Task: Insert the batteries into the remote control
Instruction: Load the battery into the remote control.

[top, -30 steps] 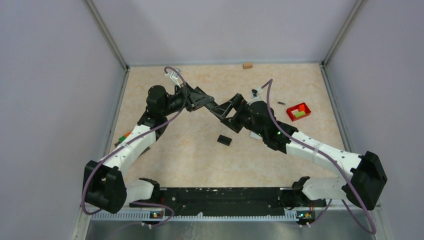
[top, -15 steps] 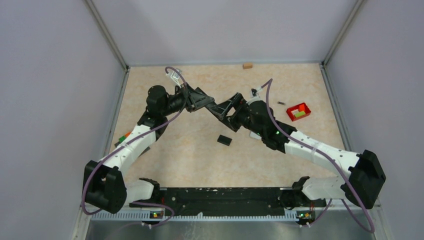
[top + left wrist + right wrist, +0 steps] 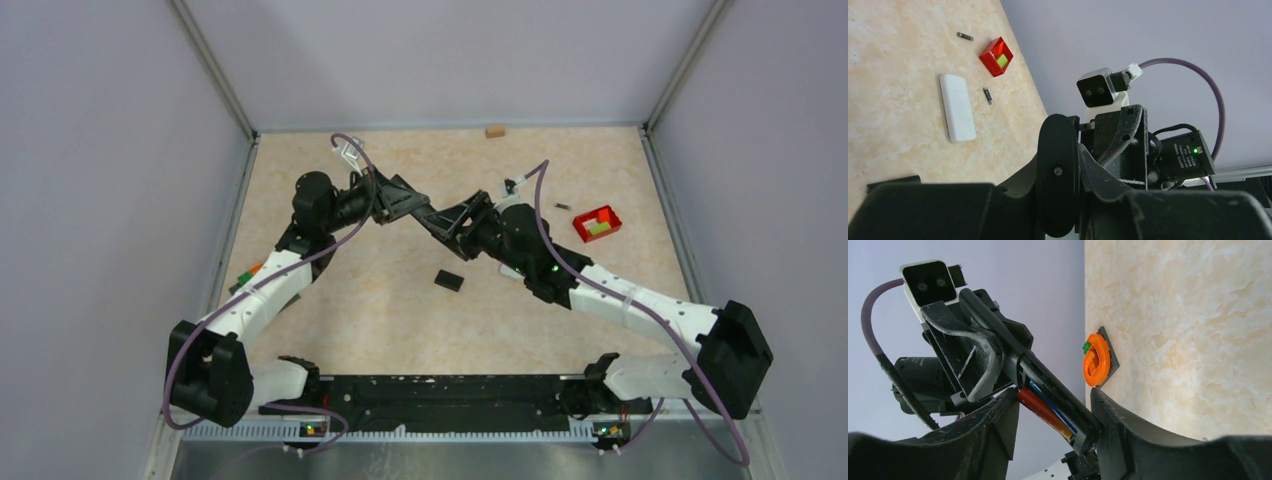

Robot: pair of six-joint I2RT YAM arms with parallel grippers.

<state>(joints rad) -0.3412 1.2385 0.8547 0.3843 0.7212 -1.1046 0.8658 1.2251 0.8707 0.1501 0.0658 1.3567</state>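
Note:
My left gripper (image 3: 412, 207) is shut on a black remote control (image 3: 437, 215), held in the air over the middle of the table. In the left wrist view the remote (image 3: 1058, 170) stands on end between the jaws. In the right wrist view its open compartment (image 3: 1048, 375) holds a blue battery (image 3: 1050, 399), and a red battery (image 3: 1043, 412) lies tilted half out of it. My right gripper (image 3: 1054, 410) is closing across the remote's end, one finger towards the red battery, the other towards the remote's back. Two loose dark batteries (image 3: 965, 36) (image 3: 988, 96) lie on the table.
A small black cover (image 3: 449, 280) lies on the table below the grippers. A red tray (image 3: 606, 212) with yellow-green blocks sits at the right. A white remote (image 3: 957, 107) lies near it. An orange piece (image 3: 1096, 360) sits at the left edge, and a tan block (image 3: 494, 130) at the back.
My right gripper has edged a little up and left, closer against the remote. The left arm has stayed still.

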